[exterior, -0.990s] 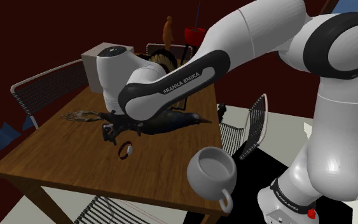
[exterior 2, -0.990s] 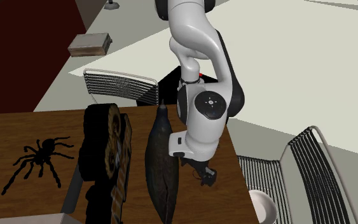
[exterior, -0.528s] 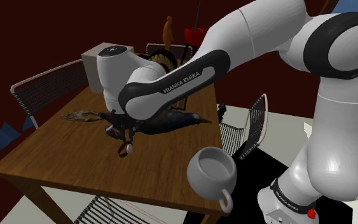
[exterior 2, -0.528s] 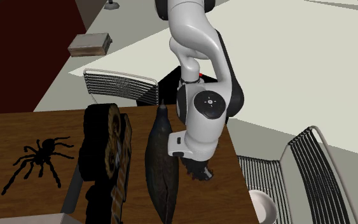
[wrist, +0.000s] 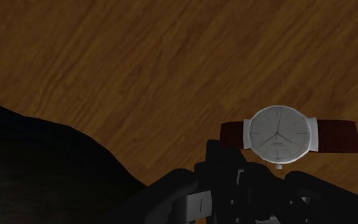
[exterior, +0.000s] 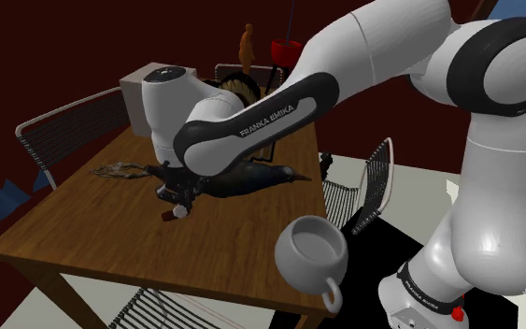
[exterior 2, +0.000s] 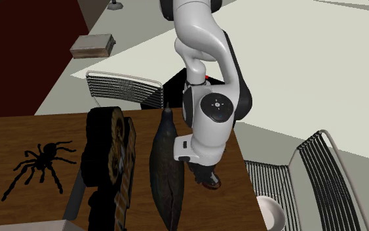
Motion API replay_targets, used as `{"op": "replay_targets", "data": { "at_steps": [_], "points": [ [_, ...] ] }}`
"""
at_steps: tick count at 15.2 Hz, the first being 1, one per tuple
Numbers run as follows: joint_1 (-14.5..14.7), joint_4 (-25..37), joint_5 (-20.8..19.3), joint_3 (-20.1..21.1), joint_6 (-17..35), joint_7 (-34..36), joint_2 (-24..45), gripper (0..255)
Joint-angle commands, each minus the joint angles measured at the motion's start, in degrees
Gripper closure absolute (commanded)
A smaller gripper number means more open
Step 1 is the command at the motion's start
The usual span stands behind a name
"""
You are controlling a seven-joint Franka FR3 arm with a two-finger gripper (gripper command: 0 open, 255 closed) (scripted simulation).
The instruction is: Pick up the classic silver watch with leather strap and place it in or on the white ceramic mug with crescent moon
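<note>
From the shoulder view, the white arm bends low over the wooden desk, and its end effector is clamped on the watch. The watch looks to hang a little clear of the wood, just beside a dark bird figure. The white mug stands at the desk's near corner, towards the stand, mouth upward (handy, since the watch only has to be dropped in). I'd judge the pick done and the carry across to the mug the step in hand.

In the second exterior view, the end effector points down beside the bird figure, with the reddish strap of the watch peeping out under it. The mug sits off to that view's lower right, apart from the hand. A black spider lies well away on the other side, out of the likely path.

In the wrist view, the watch shows its pale dial, silver case and dark red-brown strap against the black fingers of the end effector. Wood grain of the desk lies behind it. The grip seems to be at one side of the watch, so a quick swing might tip it loose.
</note>
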Motion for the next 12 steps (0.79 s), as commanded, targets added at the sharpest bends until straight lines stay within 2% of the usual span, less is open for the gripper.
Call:
{"op": "replay_targets", "data": {
  "at_steps": [1,12],
  "points": [
    [-0.1,0.5,0.4,0.2,-0.9,-0.3,-0.5,255],
    [-0.7,4.5,2.8,1.2,-7.9,-2.1,-4.0,255]
  ]
}}
